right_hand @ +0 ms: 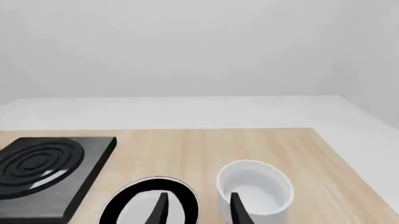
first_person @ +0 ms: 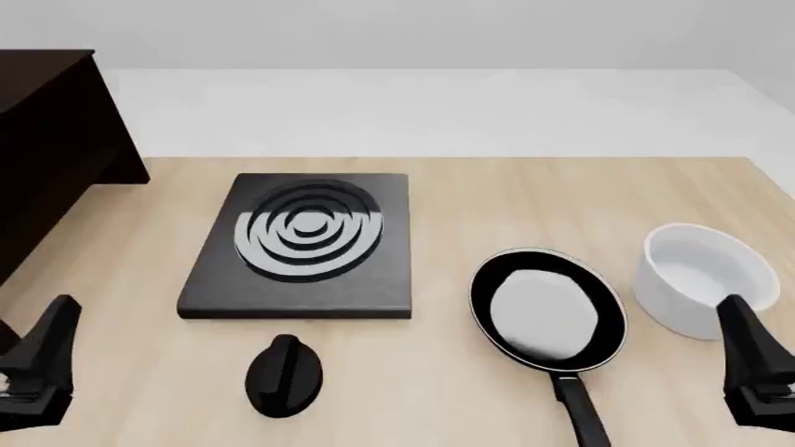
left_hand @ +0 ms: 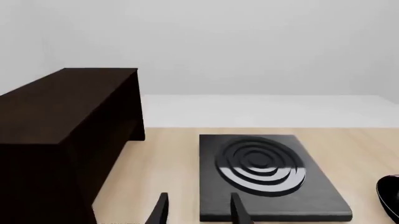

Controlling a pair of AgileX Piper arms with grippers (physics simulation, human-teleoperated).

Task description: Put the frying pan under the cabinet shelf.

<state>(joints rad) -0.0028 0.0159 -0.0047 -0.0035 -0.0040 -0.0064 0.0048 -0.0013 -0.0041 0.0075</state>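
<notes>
Left tool [first_person: 37,358], right tool [first_person: 751,358]: matte black, angular tapered fingers [left_hand: 160,211], flat faces, no markings visible.

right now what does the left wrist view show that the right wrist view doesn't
Only the left wrist view shows the cabinet, dark and standing off to one side of the stove plate, plus the left tool, open with nothing between its fingers.

Only the right wrist view shows the white bowl and the right tool, also open and empty.

Both show the stove plate with its grey rings, the wooden table and the frying pan. In the left wrist view the pan is only a dark sliver at the picture's edge, while the right wrist view shows far more of it.
</notes>
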